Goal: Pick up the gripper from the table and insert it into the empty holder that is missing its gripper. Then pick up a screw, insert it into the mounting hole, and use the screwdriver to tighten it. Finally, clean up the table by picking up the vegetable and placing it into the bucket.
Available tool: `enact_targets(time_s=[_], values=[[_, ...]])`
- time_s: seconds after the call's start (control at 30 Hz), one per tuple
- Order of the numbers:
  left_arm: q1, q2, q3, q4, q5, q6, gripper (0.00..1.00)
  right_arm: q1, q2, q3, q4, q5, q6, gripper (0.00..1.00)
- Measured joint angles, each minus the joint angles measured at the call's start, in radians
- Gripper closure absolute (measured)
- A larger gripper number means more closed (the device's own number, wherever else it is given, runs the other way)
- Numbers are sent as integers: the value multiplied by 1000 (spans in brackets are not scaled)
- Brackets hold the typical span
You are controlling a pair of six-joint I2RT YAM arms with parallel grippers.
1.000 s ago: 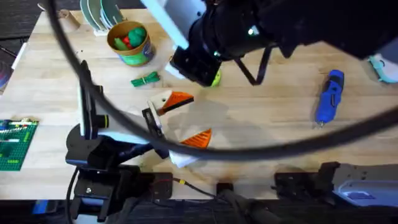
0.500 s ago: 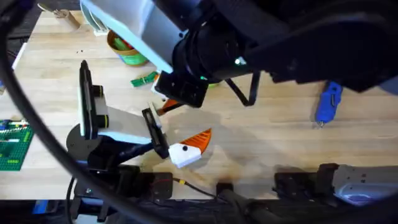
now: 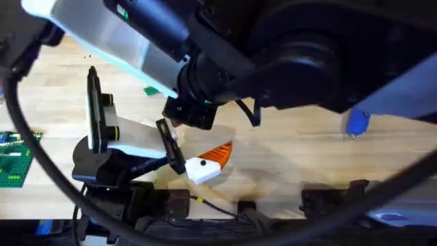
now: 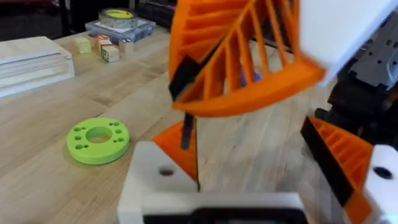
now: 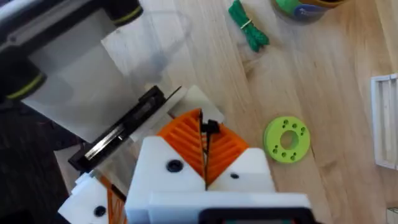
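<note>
My right gripper [image 5: 204, 124] is shut, its orange ribbed pads pressed on a small black part that looks like a screw [image 5: 211, 127]. It hangs right over the left arm's far finger, seen from the left wrist as a big orange wedge [image 4: 236, 68]. My left gripper [image 4: 255, 155] lies open near the table's front; both its white mounts carry orange wedges, one [image 3: 218, 152] with a hole in its white mount [image 3: 203, 169]. A bare holder and a loose gripper are out of view. The vegetable [image 5: 247, 26] lies beside the bucket [image 5: 298, 6]. The blue screwdriver [image 3: 357, 123] peeks out at the right.
A lime-green disc [image 5: 286, 140] lies on the wood just past the grippers. A green brick plate [image 3: 13, 157] sits at the left edge. White boards [image 4: 31, 62], small blocks and a tape roll [image 4: 118, 15] stand farther off. The right arm [image 3: 293, 61] looms under the camera.
The right arm has swung left and risen toward the camera, covering the bucket and most of the vegetable and screwdriver. Its gripper now sits over the left gripper's far finger. The left arm stayed put.
</note>
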Motion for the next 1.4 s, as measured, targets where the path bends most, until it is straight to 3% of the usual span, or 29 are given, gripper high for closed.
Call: enact_targets(time_s=[1.4], values=[[0,0,0,-2,0,0,7,1,63,1,21,31,-1,995]])
